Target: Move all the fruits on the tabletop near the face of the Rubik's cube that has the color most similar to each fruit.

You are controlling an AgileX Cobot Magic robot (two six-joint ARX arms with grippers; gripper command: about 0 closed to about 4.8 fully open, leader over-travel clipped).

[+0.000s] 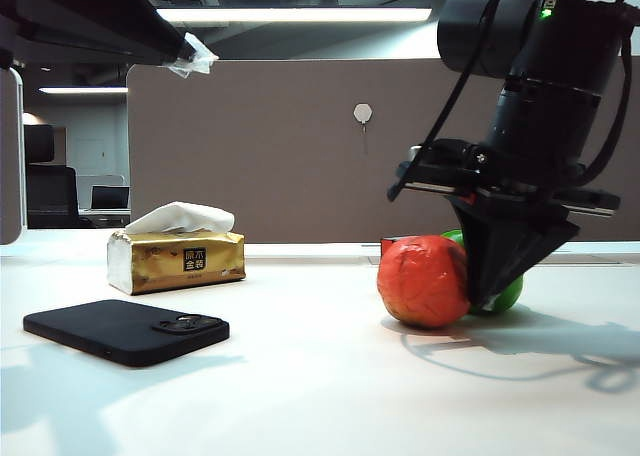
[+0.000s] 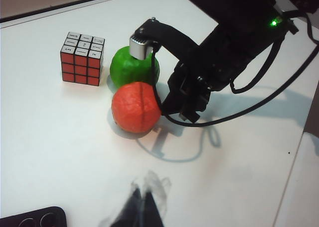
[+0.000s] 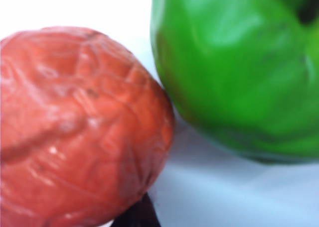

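The wrinkled orange-red fruit (image 1: 422, 281) (image 2: 134, 107) (image 3: 75, 127) sits on the white tabletop (image 1: 300, 376), touching the glossy green apple (image 1: 510, 296) (image 2: 127, 67) (image 3: 239, 72) behind it. The Rubik's cube (image 2: 82, 57) stands beside the apple, its red face showing in the left wrist view. My right gripper (image 1: 482, 298) (image 3: 135, 216) is shut and empty, its tip down at the table between the two fruits, against the orange-red one. My left gripper (image 2: 142, 207) (image 1: 185, 51) hangs high above the table, shut, with a wisp of white tissue clinging to its tips.
A black phone (image 1: 125, 329) (image 2: 30, 218) lies at the front left. Behind it stands a gold tissue box (image 1: 175, 259). A brown partition (image 1: 280, 146) closes off the back of the desk. The right arm's cables (image 2: 239, 112) trail over the table.
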